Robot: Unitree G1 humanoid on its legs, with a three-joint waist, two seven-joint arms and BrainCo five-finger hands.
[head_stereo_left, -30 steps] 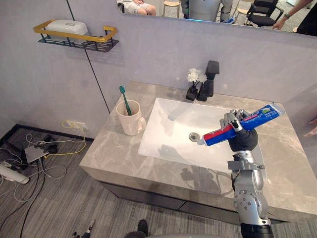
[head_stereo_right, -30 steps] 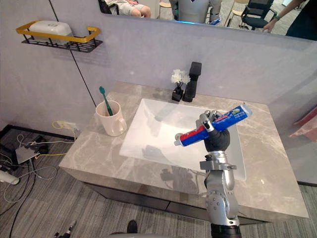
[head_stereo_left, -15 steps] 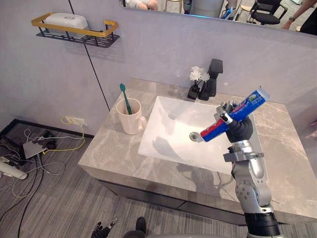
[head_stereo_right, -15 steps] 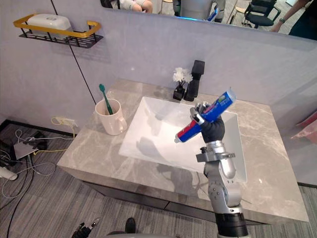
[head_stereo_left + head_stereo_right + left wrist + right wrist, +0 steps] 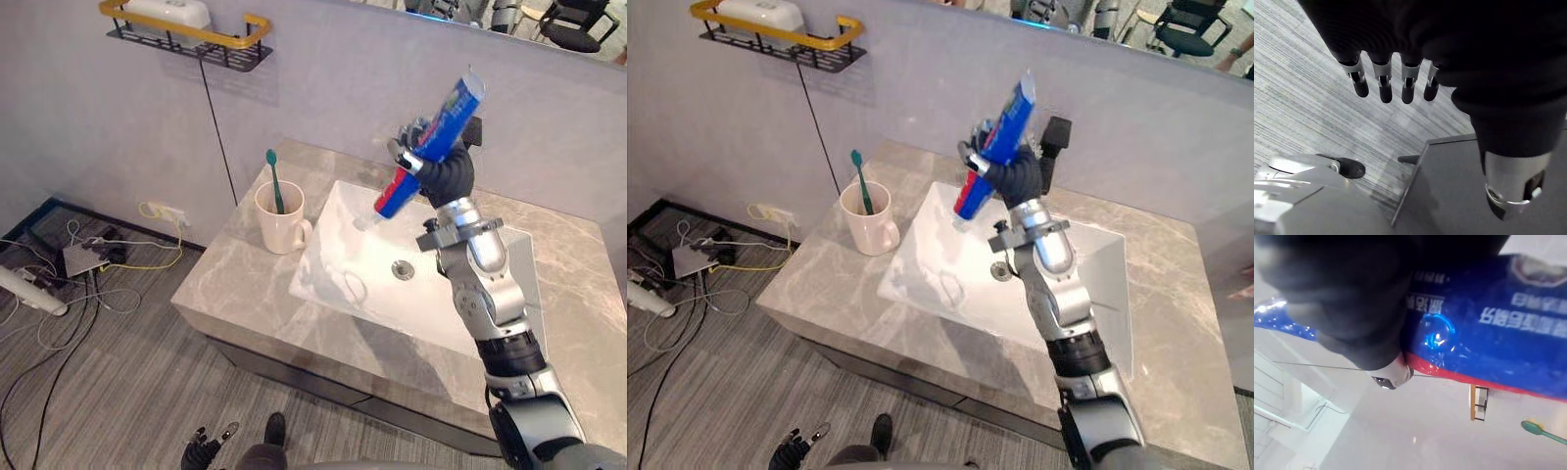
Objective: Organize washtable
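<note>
Grey marble countertop (image 5: 245, 284) surrounds white sink (image 5: 358, 279); right hand (image 5: 449, 177) clutches toothpaste tube (image 5: 454, 108); left hand (image 5: 1410, 34) hangs relaxed.

1. Both eye views look down from the head, sharing the tabletop (image 5: 235, 284) and sink (image 5: 343, 245).
2. Left wrist view faces the floor (image 5: 1298, 98).
3. Right wrist view sits very close to the toothpaste tube (image 5: 1488, 342).

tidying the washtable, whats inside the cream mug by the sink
A green toothbrush stands in the cream mug, bristles up and leaning. The mug's wall hides its lower handle and the bottom, so anything else in there cannot be seen.
</note>
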